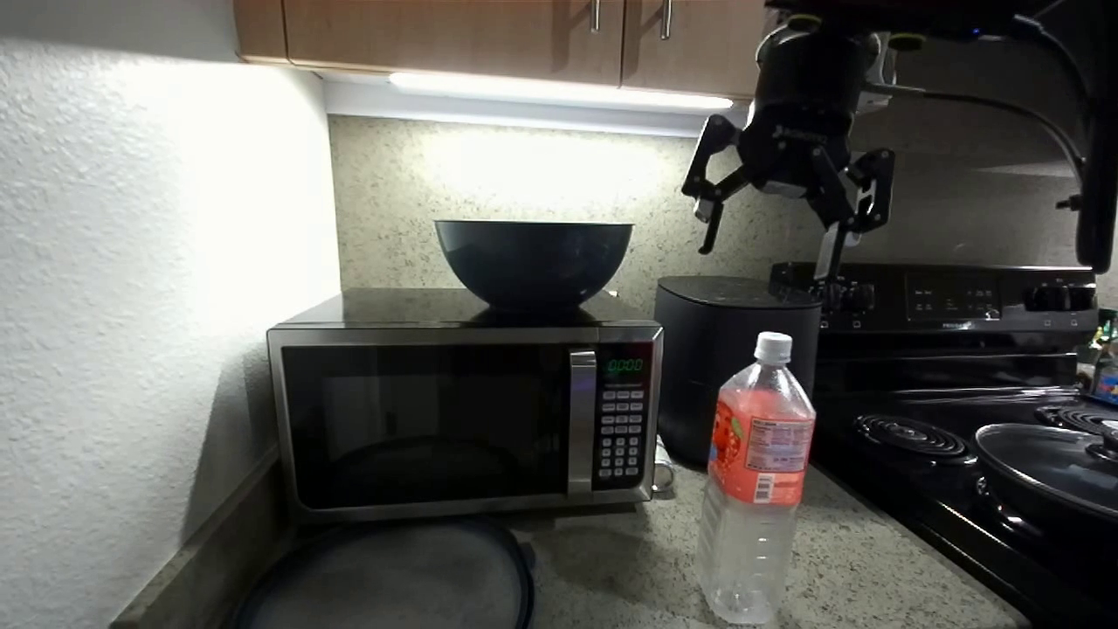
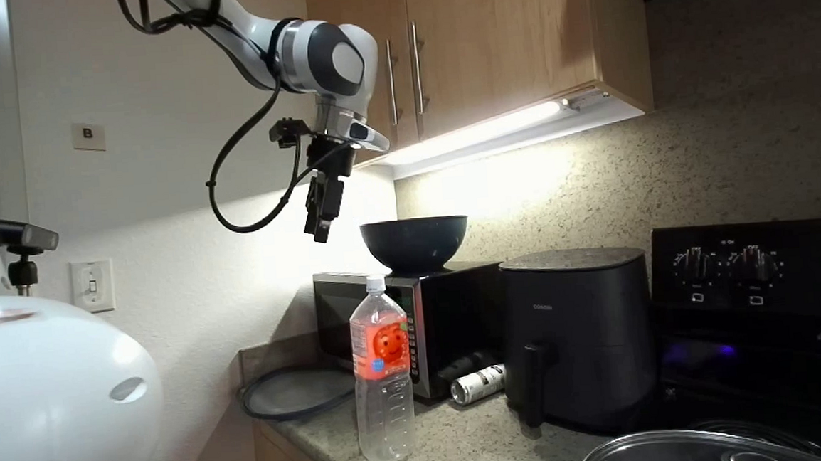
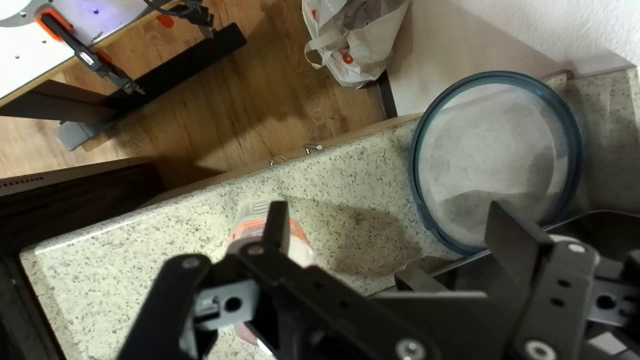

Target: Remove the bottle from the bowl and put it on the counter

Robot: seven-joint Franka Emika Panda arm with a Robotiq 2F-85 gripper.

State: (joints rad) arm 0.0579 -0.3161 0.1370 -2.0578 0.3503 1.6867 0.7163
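The clear bottle with the red-orange label and white cap stands upright on the counter in both exterior views [image 1: 760,459] [image 2: 381,364]. The wrist view shows part of it [image 3: 246,227] behind a finger. The dark bowl [image 1: 534,262] [image 2: 415,243] sits on top of the microwave, with nothing showing above its rim; it is not visible in the wrist view. The speckled counter [image 1: 624,568] [image 2: 458,431] [image 3: 150,255] lies below. My gripper [image 1: 769,246] [image 2: 320,229] [image 3: 390,222] is open, its fingers wide apart and empty. It hangs above the bottle, touching nothing.
The microwave [image 1: 428,428] stands by the wall, with a black appliance [image 1: 734,367] beside it and a can [image 2: 478,384] lying between them. A round lid [image 3: 495,160] lies on the counter. A covered pan [image 1: 1052,472] is on the stove. Cabinets [image 1: 454,35] hang above.
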